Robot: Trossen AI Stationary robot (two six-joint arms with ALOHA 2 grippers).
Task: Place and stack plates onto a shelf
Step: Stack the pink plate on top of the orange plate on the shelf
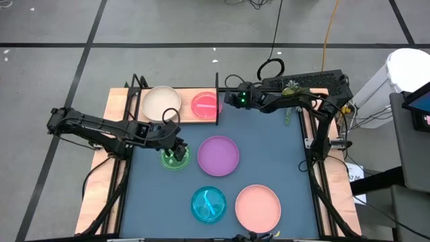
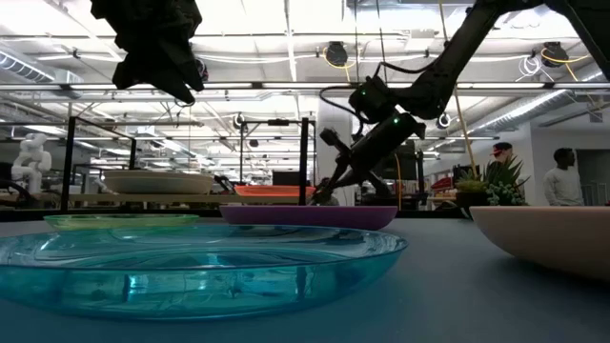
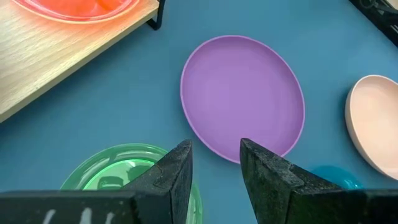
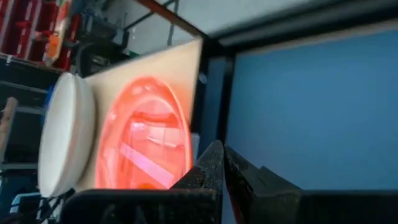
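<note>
From above, I am holding my left gripper (image 1: 177,149) over the green plate (image 1: 174,158) on the dark blue table (image 1: 269,161), fingers parted and grasping nothing; my right gripper (image 1: 230,98) is hanging clenched beside the shelf (image 1: 181,115), which is carrying the cream plate (image 1: 160,102) and the magenta plate (image 1: 205,103). The purple plate (image 1: 218,154), teal plate (image 1: 209,204) and salmon plate (image 1: 258,206) are lying on the table.

Down low, the teal plate (image 2: 191,262) is filling the foreground.

My left wrist is looking past released fingers (image 3: 177,177) at the purple plate (image 3: 242,96).

My right wrist is facing the magenta plate (image 4: 146,134).

Two people (image 2: 564,177) beyond dark blue tabletop (image 1: 282,168)
</note>
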